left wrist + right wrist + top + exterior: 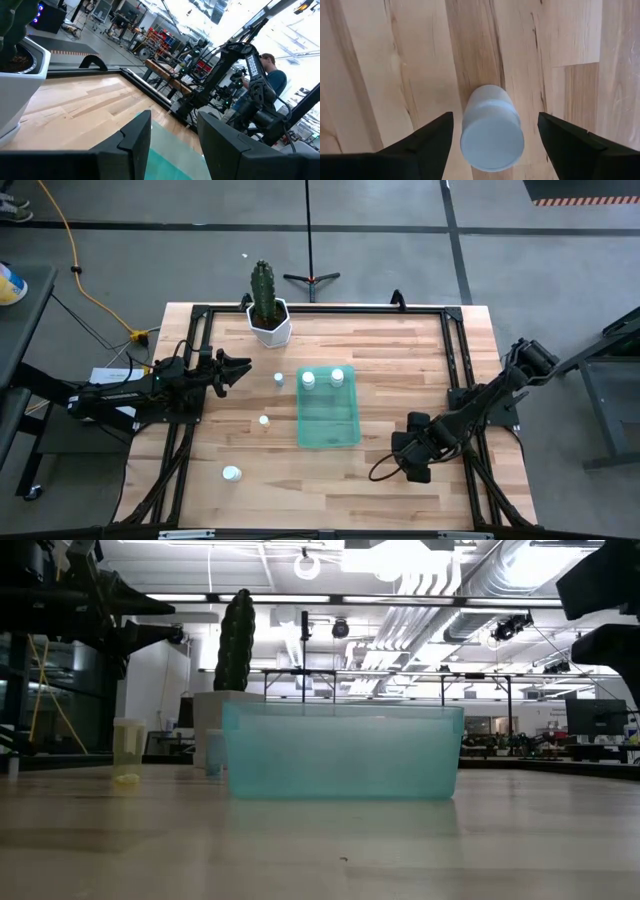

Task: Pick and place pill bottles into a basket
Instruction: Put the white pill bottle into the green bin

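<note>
Bottle (491,134) between spread right gripper (492,137)

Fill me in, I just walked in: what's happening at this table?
A two-armed robot is collecting pill bottles into the green tray, which already holds two. The right hand is open, straddling a bottle on the wood. The left hand, open and empty, hovers near the cactus pot. Three bottles remain left of the tray.
</note>
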You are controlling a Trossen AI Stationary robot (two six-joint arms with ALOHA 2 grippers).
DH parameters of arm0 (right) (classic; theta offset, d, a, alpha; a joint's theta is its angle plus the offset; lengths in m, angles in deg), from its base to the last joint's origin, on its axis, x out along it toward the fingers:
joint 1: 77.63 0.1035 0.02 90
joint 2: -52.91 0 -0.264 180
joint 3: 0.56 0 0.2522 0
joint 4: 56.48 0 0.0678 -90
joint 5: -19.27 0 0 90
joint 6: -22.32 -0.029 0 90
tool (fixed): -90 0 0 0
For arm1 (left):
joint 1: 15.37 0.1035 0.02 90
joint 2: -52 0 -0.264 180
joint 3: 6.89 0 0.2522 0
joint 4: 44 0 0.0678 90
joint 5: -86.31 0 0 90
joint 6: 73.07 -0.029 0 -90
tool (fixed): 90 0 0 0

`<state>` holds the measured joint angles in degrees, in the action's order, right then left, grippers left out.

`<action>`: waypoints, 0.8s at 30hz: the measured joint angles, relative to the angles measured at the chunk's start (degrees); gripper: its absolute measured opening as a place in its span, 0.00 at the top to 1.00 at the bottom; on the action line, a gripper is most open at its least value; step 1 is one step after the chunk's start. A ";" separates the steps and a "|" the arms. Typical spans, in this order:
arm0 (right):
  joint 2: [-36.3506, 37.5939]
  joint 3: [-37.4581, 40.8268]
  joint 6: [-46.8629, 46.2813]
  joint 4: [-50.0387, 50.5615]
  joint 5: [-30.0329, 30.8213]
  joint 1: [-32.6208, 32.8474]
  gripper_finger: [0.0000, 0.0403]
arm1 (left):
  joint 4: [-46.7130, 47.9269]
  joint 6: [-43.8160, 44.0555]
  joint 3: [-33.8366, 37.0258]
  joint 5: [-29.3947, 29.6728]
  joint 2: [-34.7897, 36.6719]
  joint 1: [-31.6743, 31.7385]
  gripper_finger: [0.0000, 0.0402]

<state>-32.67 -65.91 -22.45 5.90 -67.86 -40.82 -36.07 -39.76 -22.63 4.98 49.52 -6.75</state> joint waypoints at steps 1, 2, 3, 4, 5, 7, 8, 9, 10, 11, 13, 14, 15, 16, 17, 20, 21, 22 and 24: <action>0.00 0.00 0.00 0.00 0.00 0.00 0.32 | 0.00 0.01 0.00 0.00 0.00 0.00 0.52; 0.00 0.00 -0.04 0.00 0.00 0.00 0.33 | 0.00 -0.01 0.00 0.00 0.00 0.00 0.52; 0.00 0.00 -0.05 0.01 0.00 0.00 0.34 | 0.00 0.00 0.00 0.00 0.00 0.00 0.52; 0.00 0.00 -0.04 0.02 0.00 0.00 0.36 | 0.00 0.01 0.00 0.00 0.00 0.00 0.52; 0.00 0.00 0.08 0.02 -0.04 0.00 0.37 | 0.00 0.00 0.00 0.00 0.00 0.00 0.52; 0.00 0.00 0.23 0.11 -0.70 0.00 0.41 | 0.00 0.00 0.01 0.00 0.00 0.00 0.52; 0.00 0.00 0.25 0.33 -1.22 0.00 0.42 | 0.00 0.00 0.00 0.00 0.00 0.00 0.52; 0.00 0.00 0.30 0.60 -1.69 0.00 0.44 | 0.00 -0.01 0.00 0.00 0.00 0.00 0.52; 0.00 0.00 0.46 0.80 -1.87 0.00 0.46 | 0.00 -0.01 0.00 0.00 0.00 0.00 0.52; 0.00 0.00 0.72 0.88 -1.91 0.00 0.47 | 0.00 0.00 0.00 0.00 0.00 0.00 0.52; 0.00 0.00 1.24 0.83 -1.85 0.00 0.51 | 0.00 -0.01 0.00 0.00 0.00 0.00 0.52; 0.00 0.00 1.22 0.83 -1.70 0.00 0.53 | 0.00 -0.01 0.00 0.00 0.00 0.00 0.52; 0.02 -0.02 1.22 0.81 -1.64 0.00 0.55 | 0.00 -0.01 0.00 0.00 0.00 0.00 0.52; 0.04 -0.06 1.28 0.79 -1.66 0.00 0.56 | 0.00 -0.01 0.00 0.00 -0.01 0.00 0.52; 0.08 -0.12 1.28 0.70 -1.62 0.00 0.58 | 0.00 0.00 0.00 0.00 0.00 0.00 0.52; 0.09 -0.13 1.25 0.47 -1.60 0.00 0.60 | 0.00 0.01 0.00 0.00 0.00 0.00 0.52; 0.09 -0.13 1.27 0.44 -1.59 0.00 0.60 | 0.00 0.01 0.00 0.00 0.00 0.00 0.52; 0.09 -0.13 1.26 0.41 -1.57 0.00 0.60 | 0.00 -0.01 0.00 0.00 0.00 0.00 0.52; 0.09 -0.13 1.22 0.33 -1.55 0.00 0.59 | 0.00 -0.01 0.00 0.00 0.00 0.00 0.52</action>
<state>-32.58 -66.04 -21.23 6.23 -69.41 -40.82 -36.06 -39.77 -22.63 4.98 49.52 -6.75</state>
